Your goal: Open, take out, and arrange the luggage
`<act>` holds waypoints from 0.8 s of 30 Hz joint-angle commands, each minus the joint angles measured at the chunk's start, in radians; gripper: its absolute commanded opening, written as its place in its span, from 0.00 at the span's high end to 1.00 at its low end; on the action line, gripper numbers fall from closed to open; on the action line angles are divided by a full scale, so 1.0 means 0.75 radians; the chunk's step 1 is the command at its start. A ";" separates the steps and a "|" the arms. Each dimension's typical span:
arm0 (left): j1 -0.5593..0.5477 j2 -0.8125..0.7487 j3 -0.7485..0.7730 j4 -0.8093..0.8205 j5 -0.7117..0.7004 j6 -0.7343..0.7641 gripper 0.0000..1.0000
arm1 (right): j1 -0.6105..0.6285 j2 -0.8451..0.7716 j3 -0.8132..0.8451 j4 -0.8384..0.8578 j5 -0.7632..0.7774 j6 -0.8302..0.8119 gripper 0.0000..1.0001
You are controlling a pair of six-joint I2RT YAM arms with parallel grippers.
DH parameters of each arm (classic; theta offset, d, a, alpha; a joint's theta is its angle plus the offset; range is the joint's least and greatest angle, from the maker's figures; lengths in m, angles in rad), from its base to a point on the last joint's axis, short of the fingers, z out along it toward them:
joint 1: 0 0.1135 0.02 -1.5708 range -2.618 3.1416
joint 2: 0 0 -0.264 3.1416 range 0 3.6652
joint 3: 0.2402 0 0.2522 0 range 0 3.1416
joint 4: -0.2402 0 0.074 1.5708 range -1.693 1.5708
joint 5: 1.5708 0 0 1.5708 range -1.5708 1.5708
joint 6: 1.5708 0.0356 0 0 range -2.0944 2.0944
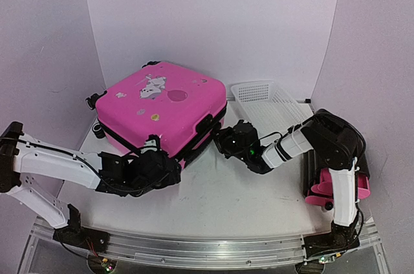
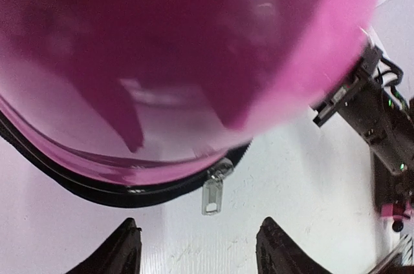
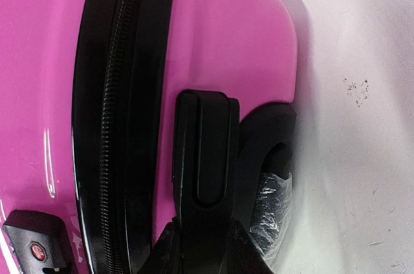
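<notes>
Two arms are in on the luggage (image 1: pixel 165 103). It lies flat on the table (image 1: pixel 246 203), lid up and down, stickers showing, zipper band (image 3: pixel 113 112) closed where I can see it.

Left gripper (image 2: pixel 197 238) sits low at the luggage's near corner. Jaws are part open with nothing between them. The zipper pull (image 2: pixel 212 191) hangs off the band just beyond the fingertips, roughly centred on the gap, and isn't touched.

Right gripper (image 3: pixel 202 242) is at the luggage's right side, pointing into it. On the wrist view its fingers (image 3: pixel 169 248) sit either side of a black bar (image 3: pixel 200 148) on the pink shell, next to the zipper band. It's black on black, but they pinch the bar. A handle (image 3: pixel 272 206) wrapped in clear film is just beside the bar, on the side away from the band.

White mesh basket (image 1: pixel 266 101) lies right of the luggage, near its far right corner. Black cabinet with pink drawers (image 1: pixel 318 191) stands well right of the luggage, partly hidden by the right arm.
</notes>
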 commanded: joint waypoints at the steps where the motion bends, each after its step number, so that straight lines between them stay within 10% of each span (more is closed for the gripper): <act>1: -0.026 -0.030 0.059 -0.051 0.035 0.053 0.34 | 0.008 -0.081 -0.004 -0.003 0.057 -0.071 1.00; 9: -0.027 -0.215 0.025 -0.079 0.210 0.202 0.18 | 0.007 -0.110 0.005 -0.066 -0.032 -0.192 0.94; 14: 0.031 -0.310 0.265 -0.463 0.289 0.488 0.17 | -0.031 -0.190 0.069 -0.357 -0.147 -0.435 0.93; 24: 0.703 -0.384 0.681 -0.800 0.649 1.057 0.11 | -0.164 -0.146 0.262 -0.750 -0.334 -0.778 0.98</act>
